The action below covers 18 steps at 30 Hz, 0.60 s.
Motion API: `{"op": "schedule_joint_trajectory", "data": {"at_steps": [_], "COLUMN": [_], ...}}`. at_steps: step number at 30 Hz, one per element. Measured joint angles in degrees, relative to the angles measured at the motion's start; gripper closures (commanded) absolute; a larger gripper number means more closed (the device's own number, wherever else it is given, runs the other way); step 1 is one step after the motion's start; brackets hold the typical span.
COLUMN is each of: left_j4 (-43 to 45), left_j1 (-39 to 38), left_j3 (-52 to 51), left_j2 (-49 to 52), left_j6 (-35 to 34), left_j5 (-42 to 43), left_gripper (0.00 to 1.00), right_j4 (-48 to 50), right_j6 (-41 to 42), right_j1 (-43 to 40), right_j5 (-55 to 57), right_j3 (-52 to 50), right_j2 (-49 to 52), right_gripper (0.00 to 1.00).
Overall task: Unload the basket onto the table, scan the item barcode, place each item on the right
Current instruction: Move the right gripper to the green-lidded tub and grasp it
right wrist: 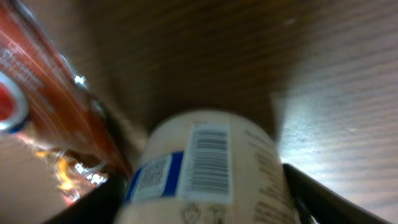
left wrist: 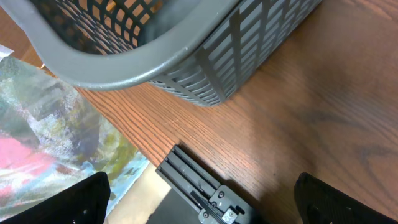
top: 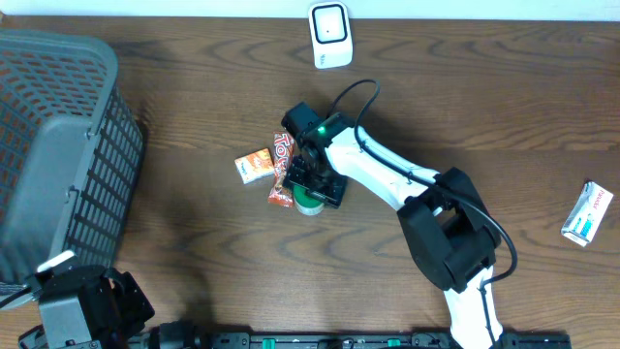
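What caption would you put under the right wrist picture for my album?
Right gripper straddles a white bottle, barcode facing the camera, red wrapper beside it on the wooden table.

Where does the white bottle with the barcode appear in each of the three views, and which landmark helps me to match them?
Overhead: bottle near the picture's middle, mostly hidden under the right gripper.
Left wrist: not in it.
Right wrist: bottle at bottom centre, barcode facing the camera.
Landmark: red wrapper, just left of the bottle, in overhead and right wrist.
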Motion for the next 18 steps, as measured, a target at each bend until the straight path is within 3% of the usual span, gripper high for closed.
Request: {"op": "schedule_joint_trajectory", "data": {"at_steps": [3, 9, 14, 18], "left_j4": [0.00, 0.00, -0.02, -0.02], "left_j1": [0.00, 0.00, 0.00, 0.00], "left_j3": [0.00, 0.00, 0.00, 0.00], "left_j2": [0.00, 0.00, 0.00, 0.00], "left_j6": [0.00, 0.00, 0.00, 0.00], "left_j5": [0.00, -0.02, -0.02, -0.02], "left_gripper": [0.05, 0.05, 0.05, 0.05], "right_j4": [-0.35, -3.23, -10.78, -12.57], "right_j6": [-1.31, -10.51, -28.96, -46.62], "right_j1": [0.00, -0.13, -2.10, -4.02], "right_j5": [0.17, 1.29, 7.04, 19.52], "right_j3": [0.00, 0.04, 3.61, 12.26], "right_j2": [-0.11, -0.11, 0.02, 0.02], "right_gripper": [0.46, 0.44, 0.41, 0.22]}}
